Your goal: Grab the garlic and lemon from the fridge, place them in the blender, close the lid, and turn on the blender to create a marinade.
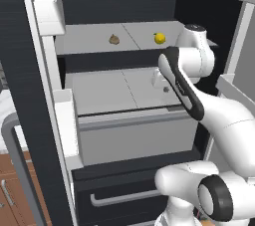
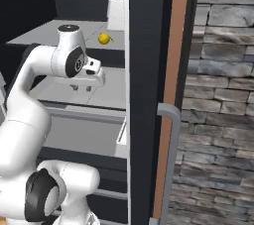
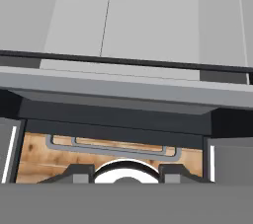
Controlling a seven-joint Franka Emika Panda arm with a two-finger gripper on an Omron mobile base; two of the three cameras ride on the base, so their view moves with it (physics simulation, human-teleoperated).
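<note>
The fridge (image 1: 99, 95) stands open in front of me. On its upper shelf the tan garlic (image 1: 114, 39) lies left of the yellow lemon (image 1: 159, 38), which also appears in the right base view (image 2: 103, 38). My gripper (image 2: 82, 88) hangs over the right side of the shelf below (image 3: 123, 16), pointing down, lower than both items and nearest the lemon. Its fingertips (image 3: 74, 171) stand apart with nothing between them. From the left base view the gripper (image 1: 160, 86) is partly hidden behind my forearm. The blender and lid are out of view.
A grey drawer (image 1: 134, 135) juts out under the lower shelf, with a dark drawer and bar handle (image 1: 119, 197) beneath. White door bins (image 1: 64, 120) flank the left. The open right door (image 2: 144, 95) with its grey handle (image 2: 168, 159) stands close beside a stone wall (image 2: 218, 95).
</note>
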